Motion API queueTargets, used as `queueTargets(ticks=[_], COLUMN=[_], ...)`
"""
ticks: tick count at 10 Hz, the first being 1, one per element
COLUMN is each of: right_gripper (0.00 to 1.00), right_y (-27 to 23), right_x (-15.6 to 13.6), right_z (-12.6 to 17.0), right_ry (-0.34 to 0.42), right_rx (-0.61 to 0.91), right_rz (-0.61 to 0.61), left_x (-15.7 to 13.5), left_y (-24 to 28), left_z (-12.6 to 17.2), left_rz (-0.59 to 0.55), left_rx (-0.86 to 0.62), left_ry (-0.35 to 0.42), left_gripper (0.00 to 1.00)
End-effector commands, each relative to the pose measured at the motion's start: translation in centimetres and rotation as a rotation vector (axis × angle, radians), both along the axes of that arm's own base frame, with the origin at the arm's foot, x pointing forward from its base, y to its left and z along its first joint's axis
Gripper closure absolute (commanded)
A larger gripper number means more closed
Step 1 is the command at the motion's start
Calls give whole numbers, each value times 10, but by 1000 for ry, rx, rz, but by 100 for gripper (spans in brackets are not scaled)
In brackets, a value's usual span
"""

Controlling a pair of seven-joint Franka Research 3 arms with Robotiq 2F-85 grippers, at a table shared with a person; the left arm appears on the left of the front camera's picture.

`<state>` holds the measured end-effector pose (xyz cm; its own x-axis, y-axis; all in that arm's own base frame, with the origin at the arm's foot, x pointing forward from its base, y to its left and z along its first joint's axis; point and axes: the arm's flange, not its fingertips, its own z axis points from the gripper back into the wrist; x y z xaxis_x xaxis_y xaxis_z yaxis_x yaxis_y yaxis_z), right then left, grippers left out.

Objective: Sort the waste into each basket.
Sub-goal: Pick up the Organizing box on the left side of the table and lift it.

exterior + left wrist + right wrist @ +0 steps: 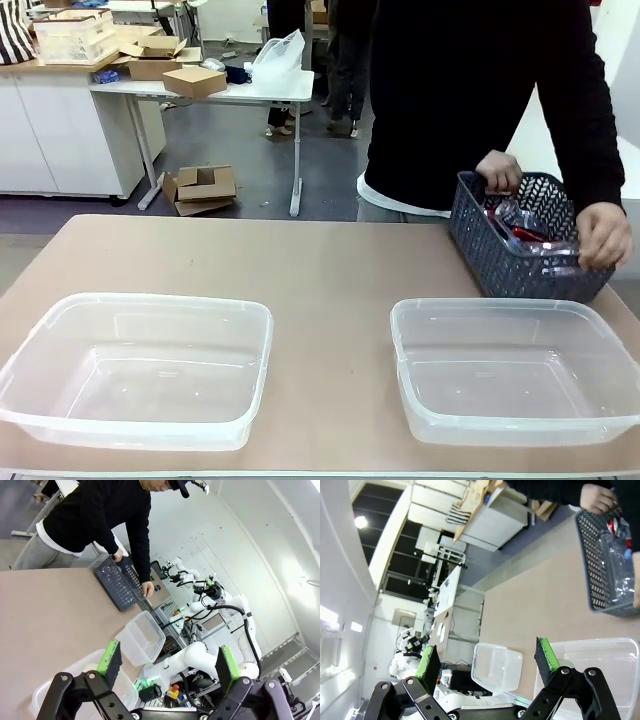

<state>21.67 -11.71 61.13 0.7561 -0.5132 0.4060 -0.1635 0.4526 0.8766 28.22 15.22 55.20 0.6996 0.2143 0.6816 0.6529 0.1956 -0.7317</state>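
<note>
Two grippers hang above brown tabletop: left gripper, right gripper, jaws spread, empty, likely waiting; below, left clear rectangular plastic tub and right matching tub sit empty, well apart, probably one per waste type; farther, red cans and clear bottles lie in dark grey lattice basket; person's one hand on far rim, other hand at corner, seemingly delivering supply.

One table, and two clear plastic tubs on it: the left tub and the right tub. One dark grey lattice basket, with two of the person's hands on it, one hand and the other hand. Red cans and clear bottles piled inside, too tangled to count. And two end effectors, the left end effector and the right end effector.
</note>
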Motion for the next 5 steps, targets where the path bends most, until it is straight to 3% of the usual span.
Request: queueTargets(ticks=[1, 5], right_gripper=[0, 0], right_y=[2, 2], right_x=[3, 3], right_z=[1, 1], right_ry=[-31, -31], right_rx=[2, 2], right_rz=[9, 9], left_x=[2, 2], left_y=[2, 2], left_z=[3, 3], left_rz=[-9, -9], left_rx=[-5, -5], left_ry=[-34, -34], left_gripper=[0, 0])
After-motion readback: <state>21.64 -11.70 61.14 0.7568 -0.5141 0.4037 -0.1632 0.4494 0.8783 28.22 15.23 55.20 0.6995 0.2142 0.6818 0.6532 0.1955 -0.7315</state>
